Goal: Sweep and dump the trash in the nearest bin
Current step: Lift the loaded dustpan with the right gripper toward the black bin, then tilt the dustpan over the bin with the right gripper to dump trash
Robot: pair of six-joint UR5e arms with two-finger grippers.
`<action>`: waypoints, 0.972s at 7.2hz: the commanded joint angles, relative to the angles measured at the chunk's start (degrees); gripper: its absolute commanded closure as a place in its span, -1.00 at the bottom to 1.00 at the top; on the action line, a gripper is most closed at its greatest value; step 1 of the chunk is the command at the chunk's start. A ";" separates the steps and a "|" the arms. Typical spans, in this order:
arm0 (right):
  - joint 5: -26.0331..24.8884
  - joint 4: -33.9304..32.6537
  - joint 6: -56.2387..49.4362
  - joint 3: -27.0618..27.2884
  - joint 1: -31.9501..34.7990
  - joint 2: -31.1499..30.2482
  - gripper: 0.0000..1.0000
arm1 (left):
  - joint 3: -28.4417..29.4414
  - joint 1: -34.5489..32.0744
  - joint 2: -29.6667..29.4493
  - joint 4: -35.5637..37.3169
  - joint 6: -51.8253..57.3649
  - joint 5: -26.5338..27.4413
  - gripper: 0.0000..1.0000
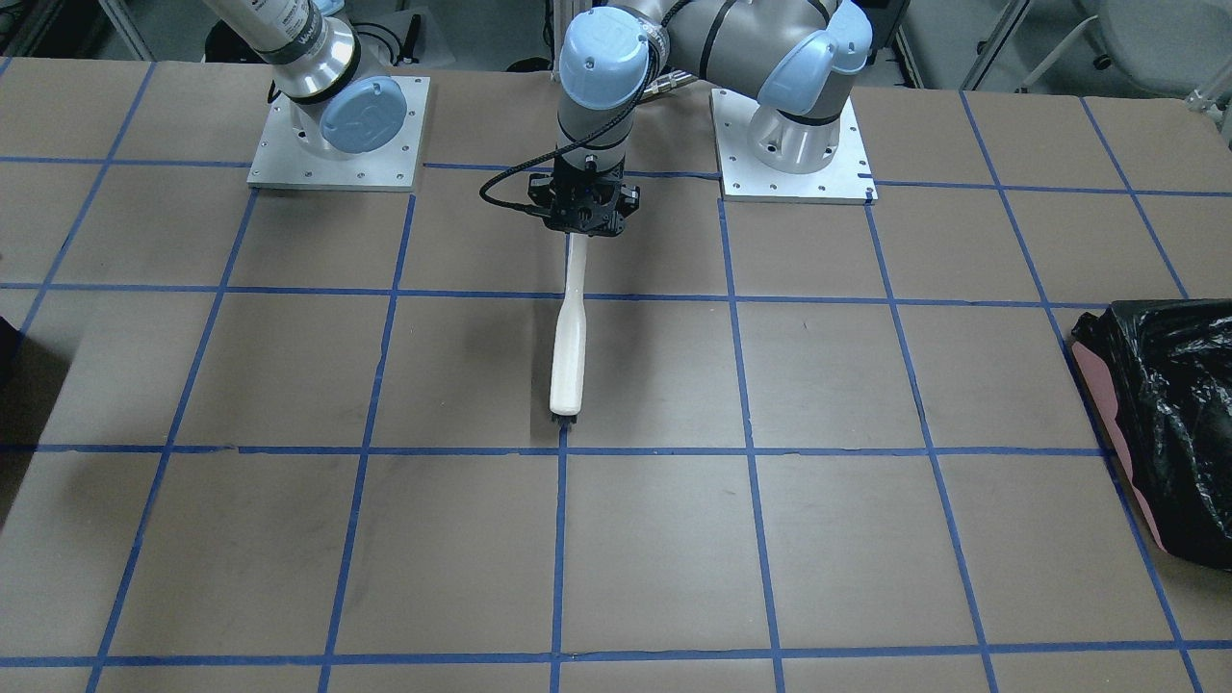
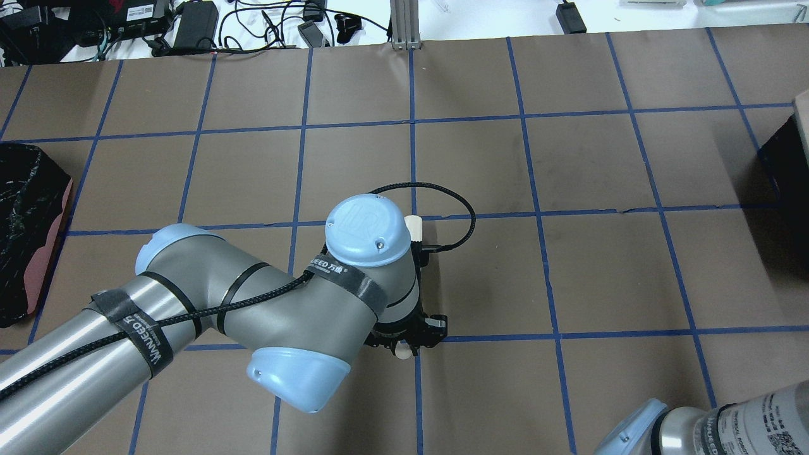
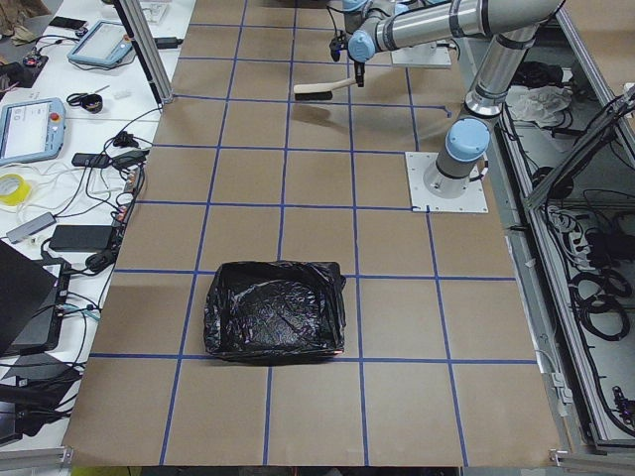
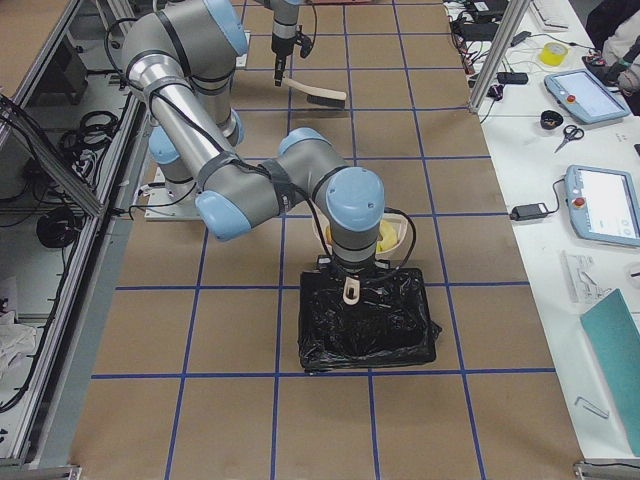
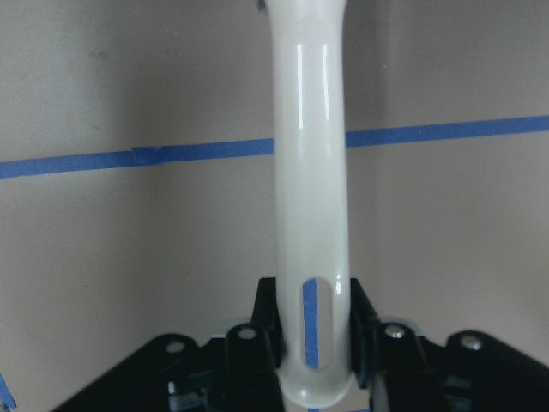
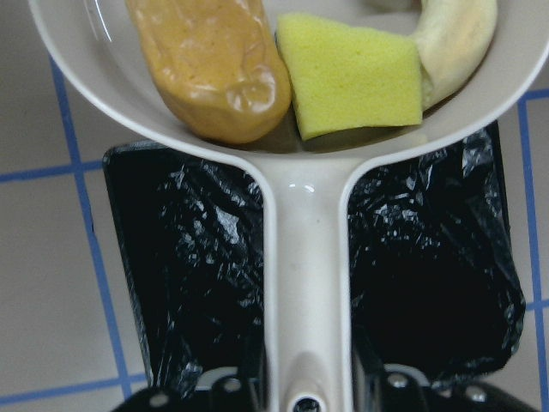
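My right gripper (image 6: 307, 390) is shut on the handle of a cream dustpan (image 6: 307, 257). The pan holds the trash: a golden-brown potato-like lump (image 6: 210, 60), a yellow sponge (image 6: 352, 73) and a pale scrap (image 6: 455, 34). The handle is over a bin lined with a black bag (image 6: 197, 266); the pan's bowl juts past the bin's edge. In the exterior right view the gripper (image 4: 350, 272) hangs above this bin (image 4: 368, 325). My left gripper (image 5: 313, 343) is shut on a cream brush handle (image 5: 310, 154) near the table's middle (image 1: 587, 210), with the brush (image 1: 568, 337) pointing away from my base.
A second black-lined bin (image 1: 1165, 423) stands at the table's end on my left, also seen in the overhead view (image 2: 25, 234). The brown table has a blue tape grid (image 1: 741, 385). Tablets and cables lie along the far edge (image 4: 590, 100).
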 commanded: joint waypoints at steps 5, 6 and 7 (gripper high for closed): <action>-5.06 -10.27 -7.42 -4.87 -4.06 7.11 1.00 | -1.07 -0.31 -1.95 3.25 -0.47 -0.49 0.94; -5.15 -10.46 -6.99 -6.54 -4.15 8.00 1.00 | -1.06 -0.31 -1.86 3.86 -0.21 -0.59 0.90; -5.76 -13.25 -7.34 -6.55 -4.15 10.01 1.00 | -0.98 -0.31 -1.68 4.22 0.05 -0.59 0.89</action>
